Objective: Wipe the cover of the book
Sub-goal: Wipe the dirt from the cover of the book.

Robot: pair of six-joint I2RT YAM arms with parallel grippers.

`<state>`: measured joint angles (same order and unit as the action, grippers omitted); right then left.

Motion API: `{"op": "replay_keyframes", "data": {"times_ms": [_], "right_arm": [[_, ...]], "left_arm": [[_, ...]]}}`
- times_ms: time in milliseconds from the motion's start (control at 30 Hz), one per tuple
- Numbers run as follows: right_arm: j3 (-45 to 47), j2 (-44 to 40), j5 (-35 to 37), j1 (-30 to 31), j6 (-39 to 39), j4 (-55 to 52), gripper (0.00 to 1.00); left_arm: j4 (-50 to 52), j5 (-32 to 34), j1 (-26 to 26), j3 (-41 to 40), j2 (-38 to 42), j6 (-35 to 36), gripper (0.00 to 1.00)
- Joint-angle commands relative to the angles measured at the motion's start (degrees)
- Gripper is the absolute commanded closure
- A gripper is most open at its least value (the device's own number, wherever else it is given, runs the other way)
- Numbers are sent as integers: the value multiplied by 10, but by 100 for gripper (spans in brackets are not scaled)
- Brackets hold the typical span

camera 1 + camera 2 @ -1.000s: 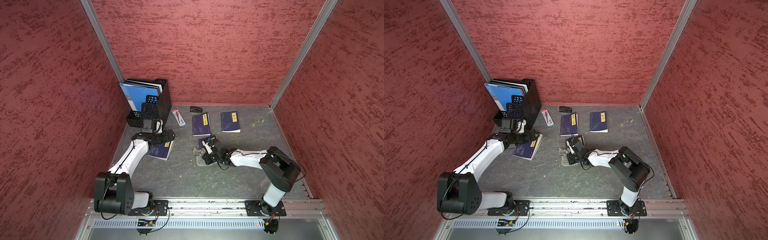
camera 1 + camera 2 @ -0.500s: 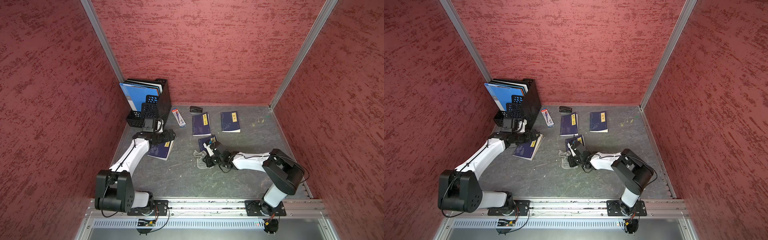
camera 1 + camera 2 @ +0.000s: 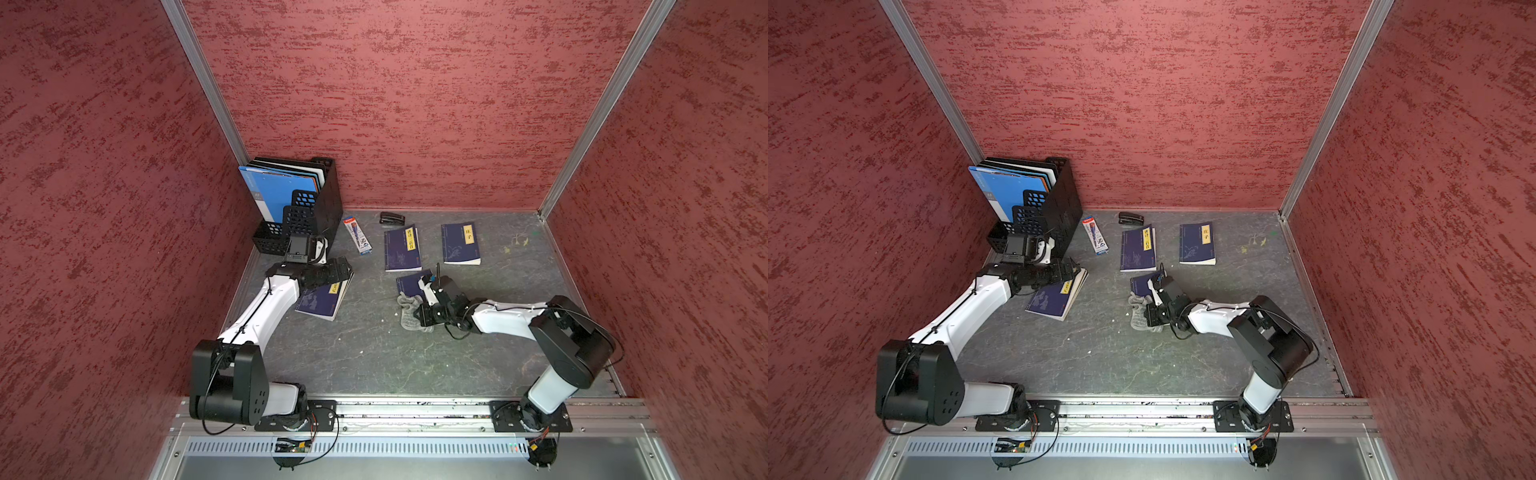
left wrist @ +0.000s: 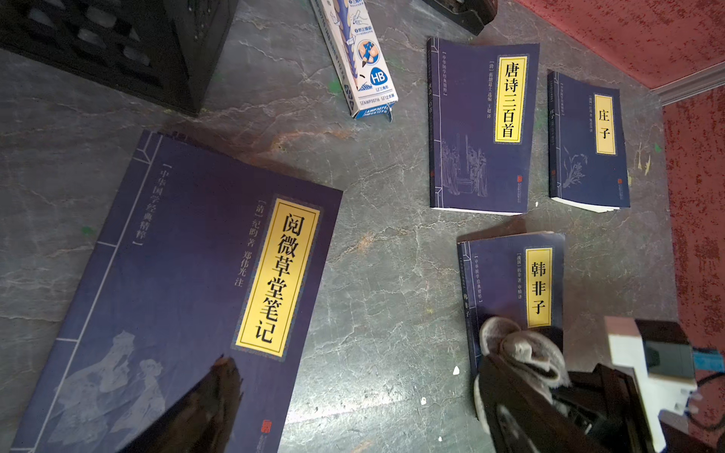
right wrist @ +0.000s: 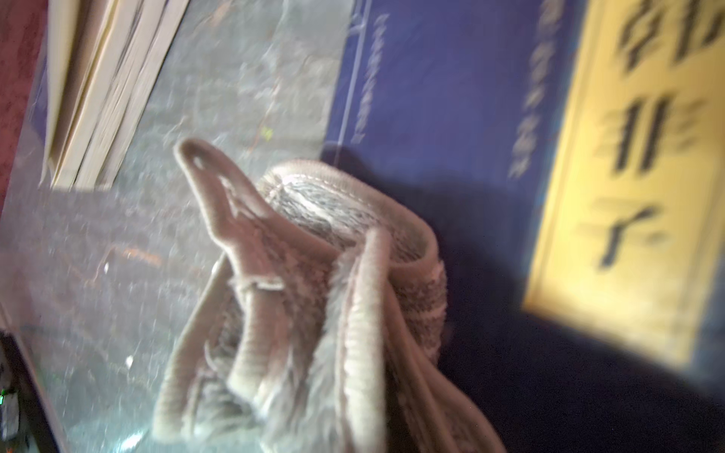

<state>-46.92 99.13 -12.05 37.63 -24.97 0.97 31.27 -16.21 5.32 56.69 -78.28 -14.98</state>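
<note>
Right pincer [image 3: 419, 315] with cloth [image 3: 406, 302] edged rightward on grey tabletop [image 3: 374, 353] inside red walls [image 3: 415, 104].

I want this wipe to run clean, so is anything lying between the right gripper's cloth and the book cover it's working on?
Nothing visible does. The right gripper is shut on the grey cloth, which already overlaps the near end of the book. The rest of its cover is bare.

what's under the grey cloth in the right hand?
The cloth covers the near end of the blue book; its rest lies on the table. The cover beneath is hidden.
</note>
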Motion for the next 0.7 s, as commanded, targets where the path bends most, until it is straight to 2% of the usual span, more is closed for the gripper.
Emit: {"op": "replay_keyframes", "data": {"times_ms": [0, 167, 300, 433, 667], "right_arm": [[-54, 91, 48, -22, 46, -110, 91], [-193, 186, 41, -24, 78, -141, 91], [-217, 204, 45, -24, 78, -149, 91], [-159, 160, 41, -17, 66, -141, 91], [25, 30, 37, 35, 0, -136, 91]], "left_arm": [[1, 3, 3, 14, 5, 0, 4], [4, 3, 6, 7, 15, -1, 4], [7, 4, 7, -2, 27, -1, 4], [6, 7, 6, -2, 28, 3, 3], [-3, 4, 5, 7, 10, 7, 3]]}}
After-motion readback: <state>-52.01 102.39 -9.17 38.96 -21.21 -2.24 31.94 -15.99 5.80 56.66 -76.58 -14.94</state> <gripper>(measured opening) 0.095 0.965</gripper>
